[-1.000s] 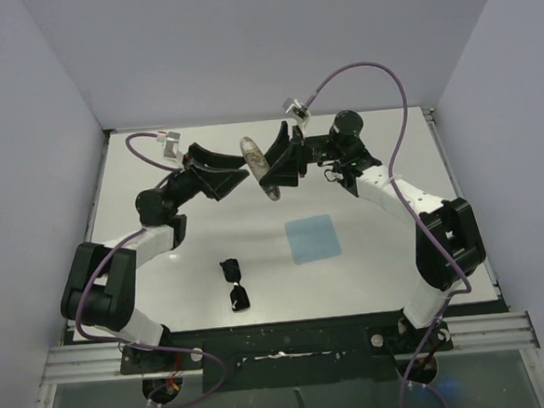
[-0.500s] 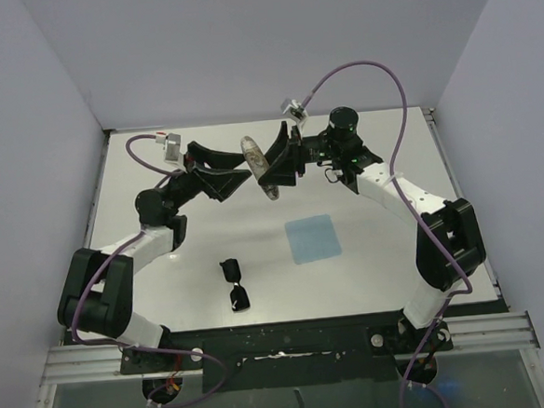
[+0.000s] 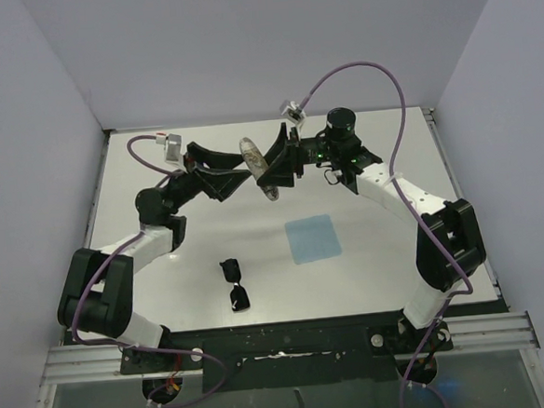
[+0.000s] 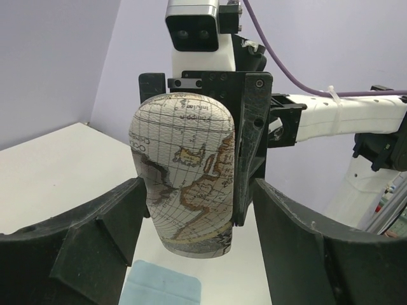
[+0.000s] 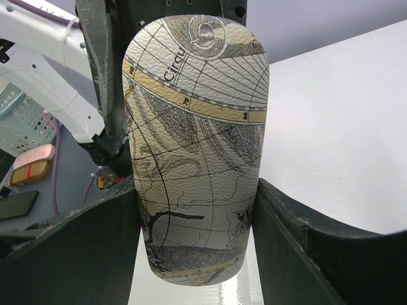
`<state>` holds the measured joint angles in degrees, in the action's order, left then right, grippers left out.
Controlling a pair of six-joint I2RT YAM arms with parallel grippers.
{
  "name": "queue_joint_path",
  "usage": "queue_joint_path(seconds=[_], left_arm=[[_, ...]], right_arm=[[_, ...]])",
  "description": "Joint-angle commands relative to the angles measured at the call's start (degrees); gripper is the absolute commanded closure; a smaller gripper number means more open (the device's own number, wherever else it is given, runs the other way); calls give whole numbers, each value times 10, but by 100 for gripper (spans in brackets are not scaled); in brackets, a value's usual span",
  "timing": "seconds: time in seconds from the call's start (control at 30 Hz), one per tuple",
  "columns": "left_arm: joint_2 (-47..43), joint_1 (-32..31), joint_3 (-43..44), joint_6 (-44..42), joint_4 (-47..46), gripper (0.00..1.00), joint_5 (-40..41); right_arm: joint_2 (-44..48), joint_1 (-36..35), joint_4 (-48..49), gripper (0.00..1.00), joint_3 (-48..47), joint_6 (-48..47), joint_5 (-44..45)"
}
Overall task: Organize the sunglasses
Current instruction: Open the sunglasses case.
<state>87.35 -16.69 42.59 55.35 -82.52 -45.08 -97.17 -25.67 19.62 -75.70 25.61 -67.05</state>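
The black sunglasses (image 3: 236, 283) lie folded on the white table, near the front and left of centre, with no gripper near them. An oval map-patterned case (image 3: 258, 166) hangs in the air over the back of the table. My right gripper (image 3: 283, 161) is shut on the case (image 5: 194, 159), both fingers pressed against its sides. My left gripper (image 3: 228, 170) faces it from the left, open. In the left wrist view its fingers (image 4: 95, 248) stand either side of the case's (image 4: 184, 178) lower end, with a gap on the right side.
A light blue square cloth (image 3: 313, 238) lies flat on the table right of centre, also seen below the case as the cloth (image 4: 162, 286). Grey walls enclose the table (image 3: 379, 271) on three sides. Purple cables loop above both arms.
The left gripper has crept slightly closer to the held case. The right gripper and case have barely shifted. Sunglasses and cloth have not moved.
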Motion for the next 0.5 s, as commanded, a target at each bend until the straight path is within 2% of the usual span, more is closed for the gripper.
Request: queue_joint_path(seconds=[0.0,0.23,0.47], left_arm=[[-8,17,-6,18,-37,33,-3],[-17,30,-26,9,-25,32,8],[33,26,-3,85,-125,32,-10]], right_arm=[[36,-10,2,100,-22,-18,8],[51,-4,0,100,-16,-22,11],[41,-9,-1,100,-23,-17,10]])
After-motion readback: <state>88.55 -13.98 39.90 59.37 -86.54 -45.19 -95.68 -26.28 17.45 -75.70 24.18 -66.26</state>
